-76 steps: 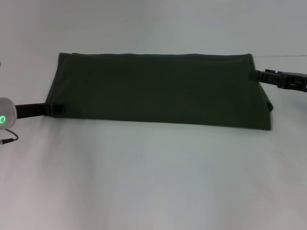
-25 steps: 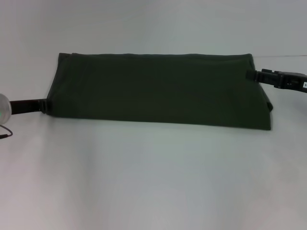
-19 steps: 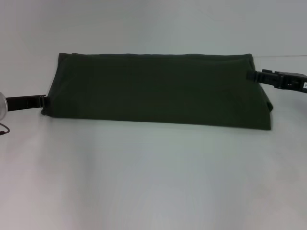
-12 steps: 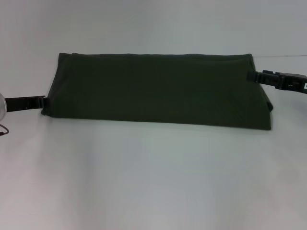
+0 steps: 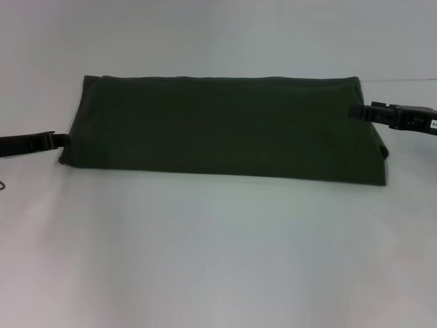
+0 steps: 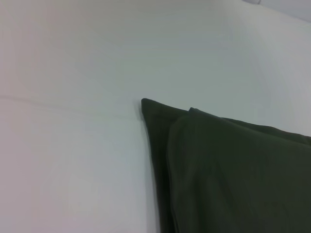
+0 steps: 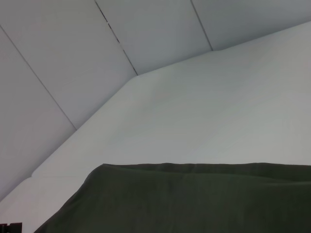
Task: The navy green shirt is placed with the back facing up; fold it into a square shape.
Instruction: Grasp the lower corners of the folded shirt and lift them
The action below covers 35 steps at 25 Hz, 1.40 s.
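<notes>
Navy green shirt (image 5: 225,126) folded flat between left end effector (image 5: 58,139) and right end effector (image 5: 355,111), grip states indiscernible.

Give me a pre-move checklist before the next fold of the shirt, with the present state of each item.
1. The navy green shirt lies flat as a long folded band on the white table: ok.
2. Left gripper is at the shirt's left end, near its lower corner: ok.
3. Right gripper is at the shirt's right end, near its far corner: ok.
4. Each gripper has a firm hold on the fabric: cannot tell.
5. Layers are aligned at the left end: not ok, the left wrist view shows a lower layer sticking out past the upper one.
6. Right end lies flush: not ok, a small flap juts out.
</notes>
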Tool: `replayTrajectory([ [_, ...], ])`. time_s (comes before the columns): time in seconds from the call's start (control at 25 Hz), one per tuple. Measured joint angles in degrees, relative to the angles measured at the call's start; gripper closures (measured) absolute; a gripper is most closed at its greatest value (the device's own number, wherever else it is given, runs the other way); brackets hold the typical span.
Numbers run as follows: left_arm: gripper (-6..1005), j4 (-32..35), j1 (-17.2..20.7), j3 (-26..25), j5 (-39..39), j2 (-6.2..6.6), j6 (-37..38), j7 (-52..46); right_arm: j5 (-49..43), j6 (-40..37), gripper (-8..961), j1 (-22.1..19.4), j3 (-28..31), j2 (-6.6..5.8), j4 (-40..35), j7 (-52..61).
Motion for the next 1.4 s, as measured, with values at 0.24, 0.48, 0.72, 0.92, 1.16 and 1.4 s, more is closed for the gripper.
replayTrajectory([
  [0.24, 716, 0.7, 0.5, 0.7, 0.2, -0.47, 0.4, 0.3, 0.0, 0.0, 179, 0.2, -0.4, -0.1, 0.0, 0.0],
  [0.48, 459, 0.6, 0.5, 1.3, 0.2, -1.53, -1.3, 2.7, 0.0, 0.0, 179, 0.4, -0.6, -0.1, 0.0, -0.4],
  [0.72, 439, 0.0, 0.0, 1.3, 0.1, -2.24, -3.9, 4.5, 0.0, 0.0, 179, 0.4, -0.7, -0.2, 0.0, -0.4],
  [0.92, 438, -1.8, -0.7, 1.4, 0.1, -2.65, -6.6, 5.5, 0.0, 0.0, 178, 0.5, -0.7, -0.29, 0.0, -0.4],
  [1.16, 437, -4.6, -1.5, 2.0, 0.2, -2.51, -9.4, 6.0, 0.0, 0.0, 179, 0.5, -1.2, -0.37, -0.3, 0.0],
  [1.4, 436, -4.7, -1.4, 2.1, 0.0, -2.59, -9.4, 6.0, 0.0, 0.0, 180, 0.6, -1.2, -0.36, -0.6, 0.0],
])
